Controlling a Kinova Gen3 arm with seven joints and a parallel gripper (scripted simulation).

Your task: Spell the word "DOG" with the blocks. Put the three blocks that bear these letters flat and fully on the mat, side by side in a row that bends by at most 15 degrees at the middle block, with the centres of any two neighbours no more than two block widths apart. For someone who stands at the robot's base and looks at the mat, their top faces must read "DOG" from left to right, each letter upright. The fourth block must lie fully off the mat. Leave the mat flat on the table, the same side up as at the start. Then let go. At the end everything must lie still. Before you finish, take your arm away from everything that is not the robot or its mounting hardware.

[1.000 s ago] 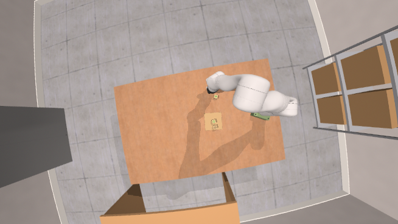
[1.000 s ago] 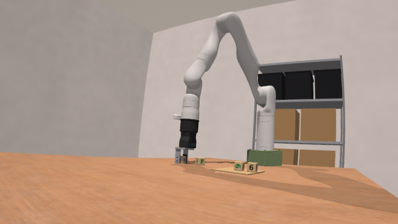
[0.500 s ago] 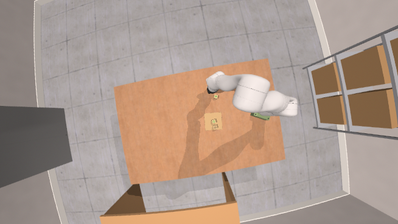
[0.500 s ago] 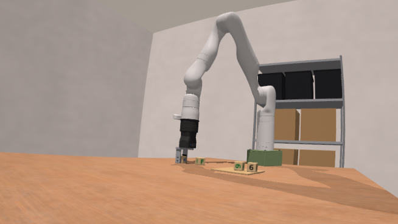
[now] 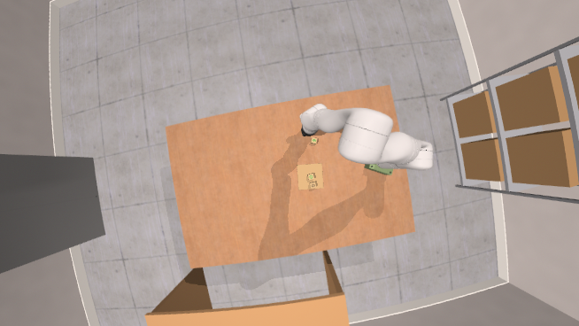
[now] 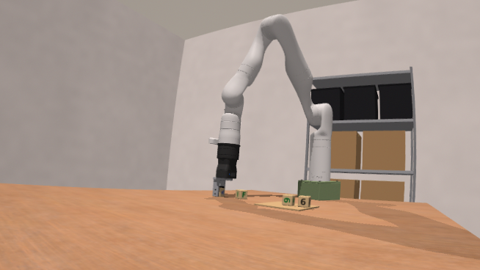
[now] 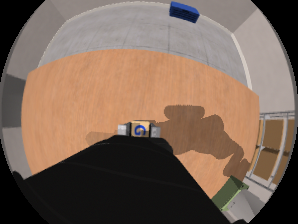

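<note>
My gripper (image 6: 219,192) is down at the table top, left of the mat, and its fingers press on both sides of a small wooden block with a blue letter (image 7: 140,129). I cannot read the letter for sure. The block rests on the table. In the overhead view the wrist (image 5: 306,130) hides it. A second block (image 6: 241,194) (image 5: 313,141), with a green F on its side, lies on the table just beside the gripper, off the mat. The tan mat (image 5: 306,177) holds two blocks side by side (image 6: 288,200) (image 6: 304,201).
The arm's green base (image 6: 318,189) stands at the table edge behind the mat. A metal shelf with cardboard boxes (image 6: 367,147) stands behind the base. An open cardboard box (image 5: 248,301) sits on the floor off the table's lower side in the overhead view.
</note>
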